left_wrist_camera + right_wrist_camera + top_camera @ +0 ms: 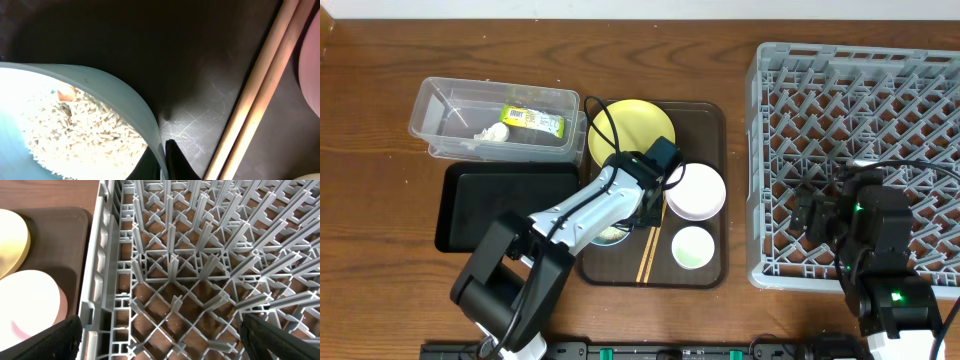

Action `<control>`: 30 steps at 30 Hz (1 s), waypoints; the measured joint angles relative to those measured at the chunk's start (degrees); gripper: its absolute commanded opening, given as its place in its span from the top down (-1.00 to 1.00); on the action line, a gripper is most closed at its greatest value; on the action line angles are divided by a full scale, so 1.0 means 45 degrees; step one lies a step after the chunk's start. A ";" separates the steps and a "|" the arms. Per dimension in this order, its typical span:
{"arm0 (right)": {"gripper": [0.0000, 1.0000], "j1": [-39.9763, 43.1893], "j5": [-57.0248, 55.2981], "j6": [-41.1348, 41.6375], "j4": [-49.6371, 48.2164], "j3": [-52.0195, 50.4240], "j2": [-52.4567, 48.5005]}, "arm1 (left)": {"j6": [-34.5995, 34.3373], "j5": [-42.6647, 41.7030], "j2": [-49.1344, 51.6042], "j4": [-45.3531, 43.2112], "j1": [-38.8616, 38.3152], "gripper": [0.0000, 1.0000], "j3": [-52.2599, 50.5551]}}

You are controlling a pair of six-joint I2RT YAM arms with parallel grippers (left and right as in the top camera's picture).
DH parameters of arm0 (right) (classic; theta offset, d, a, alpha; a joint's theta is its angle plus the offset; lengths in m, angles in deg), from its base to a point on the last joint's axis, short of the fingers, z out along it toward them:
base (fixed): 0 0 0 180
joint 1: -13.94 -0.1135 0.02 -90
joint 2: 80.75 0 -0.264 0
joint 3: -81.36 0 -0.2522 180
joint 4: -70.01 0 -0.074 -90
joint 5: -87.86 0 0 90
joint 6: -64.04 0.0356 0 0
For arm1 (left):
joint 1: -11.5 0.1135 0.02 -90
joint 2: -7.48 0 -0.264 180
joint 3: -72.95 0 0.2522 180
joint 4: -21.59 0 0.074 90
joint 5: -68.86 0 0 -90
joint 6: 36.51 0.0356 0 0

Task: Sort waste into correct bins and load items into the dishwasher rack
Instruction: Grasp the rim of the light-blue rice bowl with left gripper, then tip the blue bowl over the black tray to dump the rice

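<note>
At the near-left of the brown serving tray (710, 120), pale blue bowl (125, 107): sits flat, mostly hidden from above by the left arm.
Rice (75, 130): a loose heap fills the bowl's floor, with one small orange scrap in it.
Left gripper (638, 205): low at the bowl's rim. The wrist view shows one dark fingertip (174, 161) just outside the wall. The other is just inside it, so the rim looks pinched.
Chopsticks (260, 85): lie side by side on the tray, near the bowl on its right.
Neighbours: white bowl (695, 190), green cup (691, 247) and yellow plate (630, 125) crowd the same tray.
Bins: the clear tub (450, 105) holds the snack wrapper (532, 120) and paper bits. The black tray (505, 205) lies just left of the serving tray.
Right gripper (160, 330): fingers spread wide, holding nothing, over the dishwasher rack (860, 110) near its left wall.
Risk, spill: a one-sided rim grip would likely let the bowl tip when lifted, scattering rice before it reaches a bin.
Risk, slip: the thin, smooth wall could slide out of a shallow pinch.
Risk, knock: swinging the bowl out could nudge the chopsticks or the white bowl.
</note>
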 measured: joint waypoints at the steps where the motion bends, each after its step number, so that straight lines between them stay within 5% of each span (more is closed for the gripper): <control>1: -0.98 0.0000 0.0000 0.0000 0.0000 0.0000 0.0000 | 0.0015 0.0000 -0.0049 0.0015 0.0000 0.88 0.0000; 17: -0.99 0.0000 0.0000 0.0000 0.0000 0.0000 0.0000 | 0.0879 -0.0325 -0.3959 0.0942 0.1462 0.88 0.0010; 30: -0.98 0.0000 0.0000 0.0000 0.0058 0.0000 0.0000 | 0.5110 -0.6790 -0.4323 0.1234 0.7902 0.88 -0.0248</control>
